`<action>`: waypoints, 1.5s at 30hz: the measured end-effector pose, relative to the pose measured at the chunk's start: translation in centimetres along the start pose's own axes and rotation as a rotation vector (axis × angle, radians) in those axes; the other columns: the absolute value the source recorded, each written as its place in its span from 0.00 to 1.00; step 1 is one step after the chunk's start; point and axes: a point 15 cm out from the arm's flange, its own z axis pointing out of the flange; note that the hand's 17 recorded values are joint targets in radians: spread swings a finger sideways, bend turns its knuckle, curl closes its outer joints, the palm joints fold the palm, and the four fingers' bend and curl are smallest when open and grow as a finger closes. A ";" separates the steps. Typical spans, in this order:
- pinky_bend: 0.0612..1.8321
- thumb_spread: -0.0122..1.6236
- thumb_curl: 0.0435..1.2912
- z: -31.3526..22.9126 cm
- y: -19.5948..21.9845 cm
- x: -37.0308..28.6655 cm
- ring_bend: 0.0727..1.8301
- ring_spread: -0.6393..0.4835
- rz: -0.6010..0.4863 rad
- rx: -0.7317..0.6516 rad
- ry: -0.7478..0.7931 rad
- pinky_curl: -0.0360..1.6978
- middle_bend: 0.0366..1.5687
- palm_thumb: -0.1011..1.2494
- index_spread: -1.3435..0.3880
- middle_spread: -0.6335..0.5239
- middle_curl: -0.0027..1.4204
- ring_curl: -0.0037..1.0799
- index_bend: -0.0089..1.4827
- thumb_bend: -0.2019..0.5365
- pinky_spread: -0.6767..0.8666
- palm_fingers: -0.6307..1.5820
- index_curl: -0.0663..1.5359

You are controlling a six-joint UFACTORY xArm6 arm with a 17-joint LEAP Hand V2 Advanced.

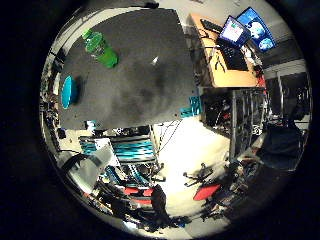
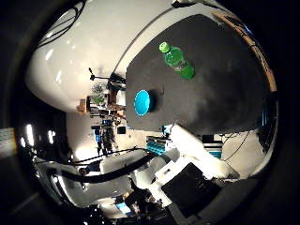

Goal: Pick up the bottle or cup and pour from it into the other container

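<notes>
A green bottle (image 1: 100, 48) with a green cap stands out on the dark grey table (image 1: 150, 75), far below the palm. A round blue cup (image 1: 67, 92) sits near the table's edge, away from the bottle, its mouth facing up. The thumb side view shows the same bottle (image 2: 176, 59) and cup (image 2: 142, 101) on the table (image 2: 211, 94). My right hand (image 2: 187, 155) is high above the table and away from both things. Its white fingers look relaxed and hold nothing.
A wooden desk (image 1: 228, 65) with lit monitors (image 1: 245, 30) stands beside the table. Chairs and stands (image 1: 200, 180) crowd the pale floor past the table's edge. More equipment (image 2: 103, 94) stands on the floor near the cup's side.
</notes>
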 end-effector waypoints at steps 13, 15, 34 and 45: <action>0.37 0.61 0.24 -0.7 -0.6 1.6 0.11 0.73 0.000 0.003 -0.020 0.05 0.12 0.58 0.61 0.60 0.24 0.25 0.11 0.23 0.71 0.33 0.21; 0.37 0.61 0.24 -1.0 -0.8 2.1 0.11 0.74 0.003 0.007 -0.016 0.05 0.12 0.57 0.61 0.60 0.24 0.25 0.11 0.23 0.71 0.33 0.21; 0.39 0.61 0.22 0.7 -3.4 4.1 0.12 0.74 0.031 0.095 -0.126 0.05 0.12 0.53 0.62 0.61 0.24 0.25 0.11 0.24 0.71 0.31 0.21; 0.40 0.61 0.22 2.1 -5.1 4.0 0.14 0.74 0.032 0.145 -0.210 0.06 0.12 0.50 0.61 0.62 0.24 0.25 0.11 0.23 0.71 0.30 0.20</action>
